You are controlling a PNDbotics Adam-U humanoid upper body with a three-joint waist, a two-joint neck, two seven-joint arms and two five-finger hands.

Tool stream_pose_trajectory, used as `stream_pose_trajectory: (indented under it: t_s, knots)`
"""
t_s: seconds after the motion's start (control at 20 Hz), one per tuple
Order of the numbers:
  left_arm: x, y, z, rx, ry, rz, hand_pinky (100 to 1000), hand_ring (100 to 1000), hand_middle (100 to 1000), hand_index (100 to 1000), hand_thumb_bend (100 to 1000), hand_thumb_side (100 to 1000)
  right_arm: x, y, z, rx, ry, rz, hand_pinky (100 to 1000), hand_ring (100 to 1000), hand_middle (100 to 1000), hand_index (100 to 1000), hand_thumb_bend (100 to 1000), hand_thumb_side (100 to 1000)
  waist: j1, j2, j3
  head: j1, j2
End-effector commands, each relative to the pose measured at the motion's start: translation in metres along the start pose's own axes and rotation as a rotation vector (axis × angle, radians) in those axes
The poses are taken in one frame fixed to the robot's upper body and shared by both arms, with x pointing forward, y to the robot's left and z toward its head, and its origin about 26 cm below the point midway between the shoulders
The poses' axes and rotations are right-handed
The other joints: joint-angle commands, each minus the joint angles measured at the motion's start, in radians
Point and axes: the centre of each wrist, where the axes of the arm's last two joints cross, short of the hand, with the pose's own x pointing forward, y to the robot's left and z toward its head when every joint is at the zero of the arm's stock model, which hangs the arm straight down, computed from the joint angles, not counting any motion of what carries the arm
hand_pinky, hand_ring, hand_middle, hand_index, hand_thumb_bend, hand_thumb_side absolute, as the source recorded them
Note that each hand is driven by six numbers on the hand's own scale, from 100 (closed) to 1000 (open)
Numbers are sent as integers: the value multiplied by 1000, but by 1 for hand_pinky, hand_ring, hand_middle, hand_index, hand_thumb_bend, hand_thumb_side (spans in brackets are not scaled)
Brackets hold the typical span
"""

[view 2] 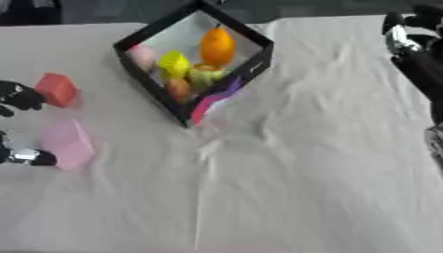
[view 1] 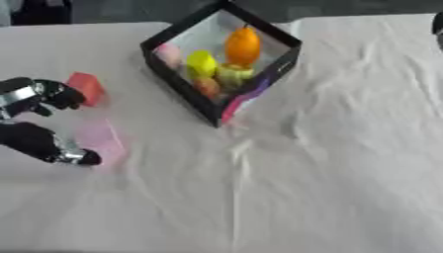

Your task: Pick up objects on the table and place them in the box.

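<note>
My left hand (view 1: 39, 121) is spread open at the table's (view 1: 329, 173) left edge, holding nothing. A pink block (view 1: 102, 139) lies between thumb and fingers, a red block (view 1: 86, 87) lies beyond the fingertips. Farther back the box (view 1: 173, 74) holds fruit. My right hand (view 2: 407, 34): raised and open.

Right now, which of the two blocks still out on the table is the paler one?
The pale pink block, nearer the camera, between the left hand's fingers and thumb. The red block lies beyond it.

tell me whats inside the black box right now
Inside the black box: an orange fruit, a yellow piece, a pink one, a greenish one and a small orange one. The white box floor shows around the pile.
</note>
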Motion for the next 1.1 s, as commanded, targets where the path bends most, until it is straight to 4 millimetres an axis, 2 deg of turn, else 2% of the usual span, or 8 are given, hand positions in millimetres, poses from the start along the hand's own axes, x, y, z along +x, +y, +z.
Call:
stream_pose_trajectory:
  t_s: [0.05,0.8,0.9,1.1]
  knots:
    - [-1,5,-4,22,25,-11,896,885,765,849,796,227,5,-3,-3,-5,-23,7,829,768,782,859,279,475,6,-16,-2,5,-3]
    - [-10,-5,-38,30,82,-67,915,893,778,851,834,204,-2,-5,-6,0,-12,2,829,765,779,861,279,481,10,-12,-14,7,-4]
    - [-11,-6,-42,34,90,-85,917,892,780,850,847,170,-3,-5,-5,4,-10,2,833,767,781,864,265,489,11,-11,-15,8,-4]
    - [-16,-9,-51,39,119,-118,909,863,772,841,810,150,-6,-5,-5,13,-4,2,837,769,786,867,252,498,12,-10,-17,14,-3]
